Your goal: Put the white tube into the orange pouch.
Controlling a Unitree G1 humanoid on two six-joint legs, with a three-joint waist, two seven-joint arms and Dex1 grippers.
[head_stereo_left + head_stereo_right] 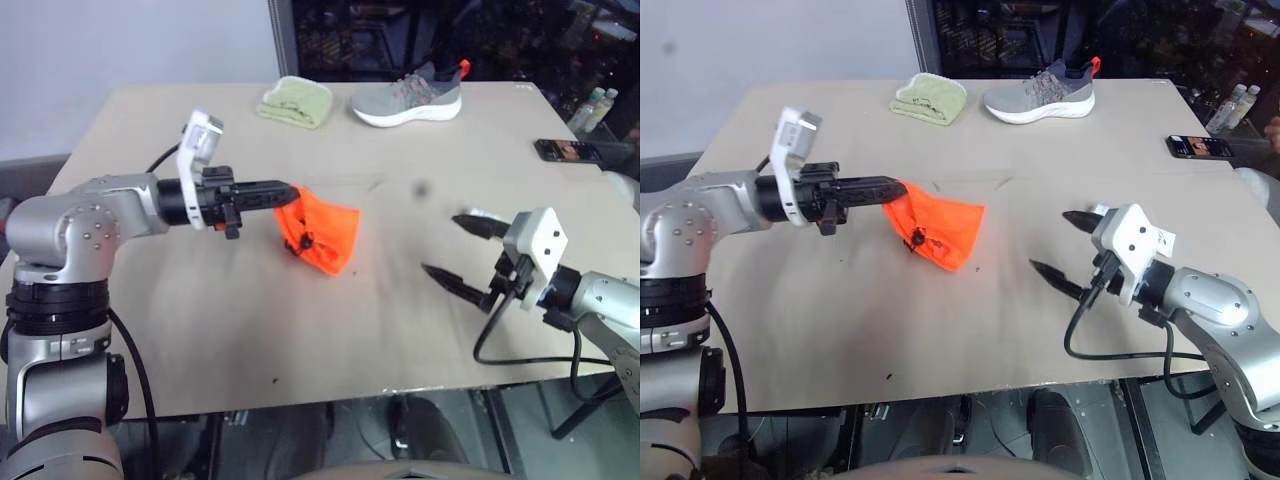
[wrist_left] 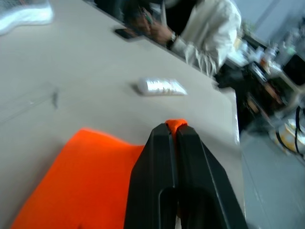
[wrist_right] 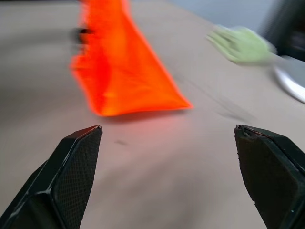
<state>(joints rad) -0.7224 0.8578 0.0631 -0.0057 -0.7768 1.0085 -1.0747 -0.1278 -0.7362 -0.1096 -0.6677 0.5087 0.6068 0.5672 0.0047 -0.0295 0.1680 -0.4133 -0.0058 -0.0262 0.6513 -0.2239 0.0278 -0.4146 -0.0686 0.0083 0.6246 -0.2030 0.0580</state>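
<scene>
One slim white squeeze tube [image 2: 160, 87] is lying flat on the tan counter [image 1: 250, 330], well apart from the bright neon-orange soft fabric pouch [image 1: 322, 235] and out toward the counter's right edge, where a person in a pale jacket [image 2: 209, 29] is standing just beyond it. The pouch is hanging by one corner, pinched between the clenched black fingers of the left tool [image 1: 286, 193], which is reaching in level from the left; its lower folds are drooping toward the counter, and whether they are touching the surface cannot be told. The right tool [image 1: 450, 248] is hovering to the right of the pouch and apart from it, its two fingers spread wide with nothing between them. Farther back, a folded pale green cloth [image 1: 295, 101] and a grey knit sneaker with a white sole [image 1: 408, 97] are resting side by side near the far edge, and a dark phone [image 1: 570, 150] is lying at the right.
</scene>
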